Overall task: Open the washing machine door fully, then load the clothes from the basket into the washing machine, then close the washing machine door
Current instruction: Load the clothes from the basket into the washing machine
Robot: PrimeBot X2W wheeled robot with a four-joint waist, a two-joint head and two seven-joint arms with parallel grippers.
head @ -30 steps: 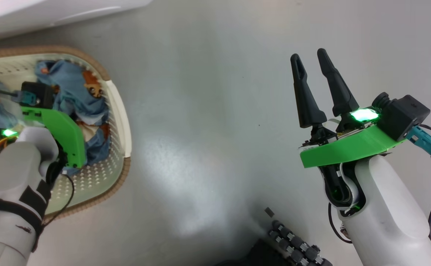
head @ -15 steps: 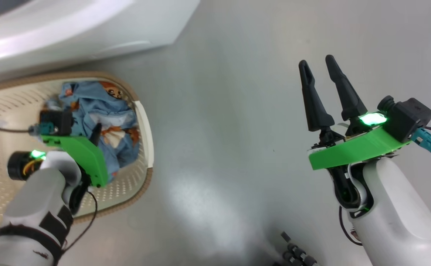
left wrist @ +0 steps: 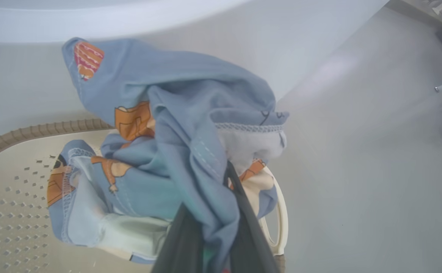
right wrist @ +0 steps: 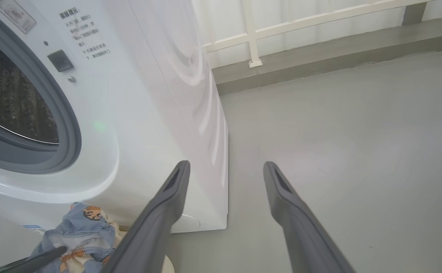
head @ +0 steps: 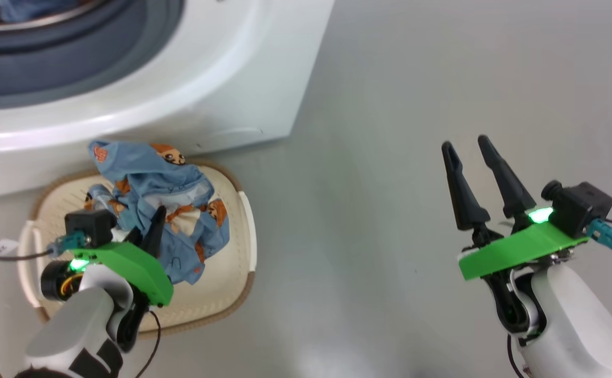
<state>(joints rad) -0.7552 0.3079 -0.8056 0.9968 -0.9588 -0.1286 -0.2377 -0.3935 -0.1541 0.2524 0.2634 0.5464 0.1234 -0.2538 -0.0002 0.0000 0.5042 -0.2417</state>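
Spreading beneath both arms, a smooth grey floor with soft glare is seen, and beyond the right end effector a raised grey kerb and a pale white railing are shown along the room's edge. The washing machine is stood on that floor ahead and to the left of the right end effector, with its grey gasket and perforated steel drum exposed. The basket is set on the floor just before the machine's front, below the left end effector. The left end effector is clamped on a blue printed garment, which is bunched over the fingers above the basket, so that their tips are hidden in the left wrist view. The machine's white front is found directly beyond the held garment. The right end effector's fingers are held apart with nothing between them, well apart from the basket. A patch of blue fabric is seen inside the drum.
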